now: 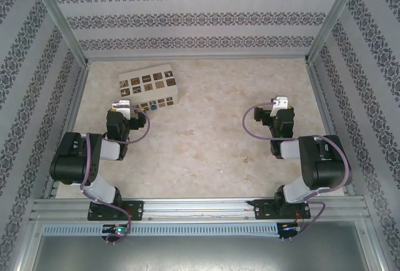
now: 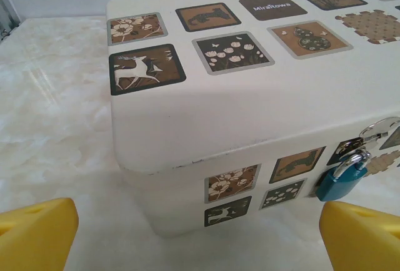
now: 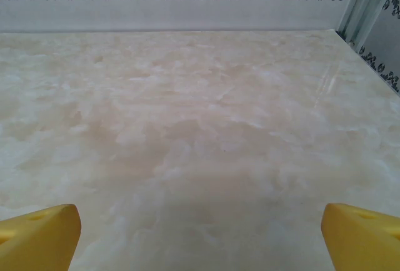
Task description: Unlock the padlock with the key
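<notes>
Left wrist view looks at a cream box point(image 2: 250, 108) with little dark pictures on its lid and front. The padlock point(image 2: 340, 174) is small and blue. It hangs on the front of the box, low down, ahead of the left end effector point(image 2: 200, 246) and off to its right side. It sits just above the right one of the two yellow fingers point(image 2: 37, 233), close but not touching.

The padlock hangs up and down, a bit tilted, with its thin silver shackle point(image 2: 356, 157) on top. A silver ring point(image 2: 381, 130) sits just above the shackle. I cannot tell if the key is on that ring, because the edge of the view cuts it off.

The left end effector is spread wide and holds nothing. From above, the left end effector point(image 1: 122, 105) is right by the near corner of the box. The right end effector point(image 1: 281, 103) is well apart from the box, on the other side of the bench point(image 3: 187, 127). It is spread wide too, holds nothing, and faces bare bench.

So the left arm is much nearer. I think it must slide to its right to line up with the padlock.
</notes>
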Robot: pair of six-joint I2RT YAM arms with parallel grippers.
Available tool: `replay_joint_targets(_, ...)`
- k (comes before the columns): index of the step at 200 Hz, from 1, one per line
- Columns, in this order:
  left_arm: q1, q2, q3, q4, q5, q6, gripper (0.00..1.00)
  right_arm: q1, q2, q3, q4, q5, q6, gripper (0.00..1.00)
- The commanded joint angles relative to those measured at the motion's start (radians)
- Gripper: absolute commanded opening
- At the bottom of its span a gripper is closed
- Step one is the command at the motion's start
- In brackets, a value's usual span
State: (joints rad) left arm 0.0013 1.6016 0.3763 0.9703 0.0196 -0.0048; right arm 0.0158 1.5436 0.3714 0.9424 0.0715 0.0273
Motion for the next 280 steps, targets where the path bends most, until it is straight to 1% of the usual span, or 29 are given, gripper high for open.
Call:
replay_joint_targets(1,0.001,-0.006,0.004,-0.005,0.016,0.012,0.99,0.007,-0.01,0.0,0.018,0.019,0.012,0.98)
replay_joint_targets(93,0.0,-0.006,0.007,-0.011,0.02,0.013,0.99,0.008,-0.01,-0.002,0.018,0.019,0.012,0.98)
replay_joint_targets(114,0.0,-0.007,0.012,-0.021,-0.01,0.005,0.99,0.008,-0.012,-0.002,0.019,0.02,0.011,0.98)
replay_joint_targets(184,0.002,-0.006,0.01,-0.017,-0.016,0.003,0.99,0.007,-0.011,-0.002,0.019,0.019,0.012,0.98)
replay_joint_targets(213,0.001,-0.016,-0.033,0.055,-0.013,-0.001,0.99,0.012,-0.014,-0.007,0.027,0.021,0.007,0.98)
replay_joint_targets(229,0.0,-0.037,-0.081,0.13,-0.048,-0.014,0.99,0.024,-0.019,-0.019,0.046,0.026,-0.007,0.98)
replay_joint_targets(241,0.002,-0.065,-0.106,0.155,-0.063,-0.018,0.99,0.038,-0.036,-0.022,0.049,0.036,-0.022,0.98)
replay_joint_targets(251,0.002,-0.107,-0.109,0.13,-0.065,-0.018,0.99,0.042,-0.054,-0.022,0.047,0.037,-0.027,0.98)
replay_joint_targets(252,0.001,-0.112,-0.109,0.124,-0.066,-0.018,0.99,0.042,-0.056,-0.043,0.047,0.038,-0.027,0.98)
replay_joint_targets(259,0.002,-0.149,-0.103,0.078,-0.068,-0.02,0.99,0.042,-0.071,-0.058,0.053,0.046,-0.026,0.98)
replay_joint_targets(268,0.001,-0.207,-0.089,0.005,-0.077,-0.023,0.99,0.044,-0.097,-0.062,0.044,0.054,-0.024,0.98)
replay_joint_targets(280,0.002,-0.285,-0.057,-0.112,-0.097,-0.033,0.99,0.047,-0.154,-0.054,-0.022,0.049,-0.027,0.98)
